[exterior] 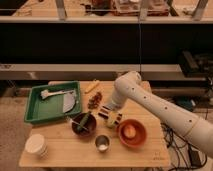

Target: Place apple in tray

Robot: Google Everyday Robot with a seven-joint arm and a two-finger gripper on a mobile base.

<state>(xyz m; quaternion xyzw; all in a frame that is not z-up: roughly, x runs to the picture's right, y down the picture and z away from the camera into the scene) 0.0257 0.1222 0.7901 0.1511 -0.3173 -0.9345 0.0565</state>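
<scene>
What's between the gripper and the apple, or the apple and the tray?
The gripper, jaws open, hovers beside the orange bowl holding the apple, on its tray side; a small pale-green item and the bowl's rim lie between. Toward the tray, the dark brown bowl sits near a low path.

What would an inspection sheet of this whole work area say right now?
Surface: wooden table, crowded in the middle.
Job's things: apple sits in the orange bowl; green tray at left holds pale utensils, no apple.
Clutter: dark bowl, metal cup, white cup, yellow item, dark red cluster.
Gripper: gripper open, low between the two bowls, holding nothing.
Cables: thin cord hanging behind; tangle right of the table.
Surroundings: dark shelves behind.
</scene>
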